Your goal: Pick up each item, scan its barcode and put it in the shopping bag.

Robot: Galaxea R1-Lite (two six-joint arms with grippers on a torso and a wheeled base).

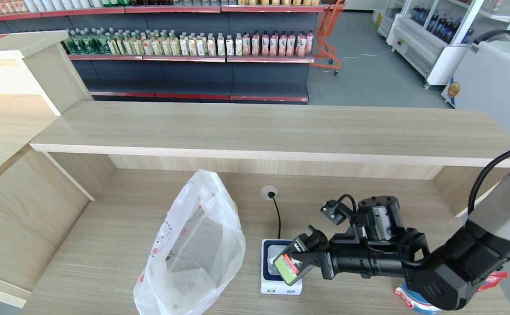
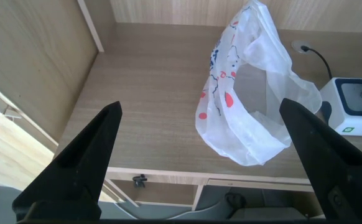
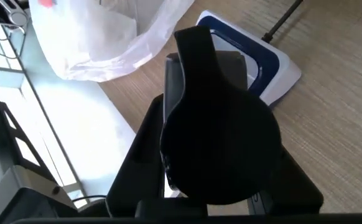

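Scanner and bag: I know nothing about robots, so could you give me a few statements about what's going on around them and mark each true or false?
1. The right gripper holds a packet over the scanner. True.
2. The bag lies flat on the desk. False: it stands up, to the left of the scanner.
3. The left gripper is open and holds nothing. True.
4. The scanner has no cable. False: a black cable runs from it to a round port in the desk.
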